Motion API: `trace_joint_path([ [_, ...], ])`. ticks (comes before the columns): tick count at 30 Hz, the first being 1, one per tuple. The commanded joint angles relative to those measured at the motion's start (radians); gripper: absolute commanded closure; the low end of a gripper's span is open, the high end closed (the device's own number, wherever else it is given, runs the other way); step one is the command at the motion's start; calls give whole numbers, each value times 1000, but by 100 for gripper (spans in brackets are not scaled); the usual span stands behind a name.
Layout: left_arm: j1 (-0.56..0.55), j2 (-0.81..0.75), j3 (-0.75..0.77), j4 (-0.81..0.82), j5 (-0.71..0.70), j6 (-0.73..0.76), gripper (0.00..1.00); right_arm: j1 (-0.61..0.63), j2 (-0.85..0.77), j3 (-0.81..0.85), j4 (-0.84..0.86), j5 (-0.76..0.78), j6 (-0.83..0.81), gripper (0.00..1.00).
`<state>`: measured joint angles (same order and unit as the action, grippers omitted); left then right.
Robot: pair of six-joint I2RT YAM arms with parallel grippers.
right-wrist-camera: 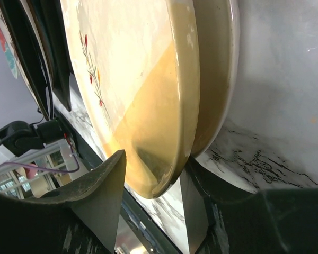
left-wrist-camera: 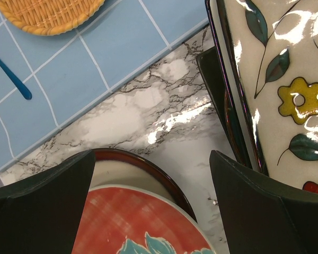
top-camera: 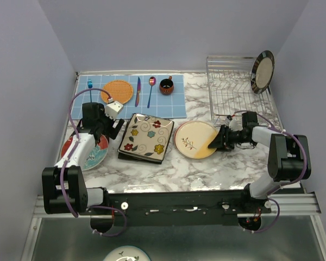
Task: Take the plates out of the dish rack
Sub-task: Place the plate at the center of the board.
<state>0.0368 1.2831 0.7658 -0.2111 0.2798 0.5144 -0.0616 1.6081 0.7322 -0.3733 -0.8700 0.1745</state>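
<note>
Marble-veined white surface [top-camera: 195,168] is stretching across the middle of the top view. A blue gridded mat [top-camera: 174,103] is lying across its upper left. The dish rack [top-camera: 233,92] is standing at the upper right, with a stripe-rimmed plate [top-camera: 262,71] leaning upright at its far right corner.

In the middle of the frame the square flowered plates [top-camera: 146,136] are sitting in a slightly skewed stack. Just right of them the cream round plate [top-camera: 193,138] is lying on a second cream plate. At the left a red-rimmed plate [top-camera: 95,155] is lying flat, partly under my left arm. An orange woven mat [top-camera: 118,91] is resting on the blue mat.

I am holding my left hand [top-camera: 111,128] over the gap between the red-rimmed plate and the square stack. In my left wrist view its fingers [left-wrist-camera: 42,211] are standing wide apart with nothing between them.

I am reaching my right hand [top-camera: 216,142] in at the right edge of the cream round plate. In my right wrist view the fingers [right-wrist-camera: 100,196] are straddling that plate's rim, one on each side. I cannot tell whether they are pinching it or only sitting loosely around it.

A dark red cup [top-camera: 166,85], a knife [top-camera: 137,91] and a spoon [top-camera: 151,91] are lying on the blue mat, right of the woven mat.
</note>
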Motion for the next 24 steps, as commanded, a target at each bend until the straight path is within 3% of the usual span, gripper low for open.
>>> trace_joint_path([
  [1,-6,-21,-13,7,10,15,2,0,-23,26,-27,75,-43,47],
  [24,-6,-27,-17,7,9,10,2,0,-23,36,-61,88,-70,47],
])
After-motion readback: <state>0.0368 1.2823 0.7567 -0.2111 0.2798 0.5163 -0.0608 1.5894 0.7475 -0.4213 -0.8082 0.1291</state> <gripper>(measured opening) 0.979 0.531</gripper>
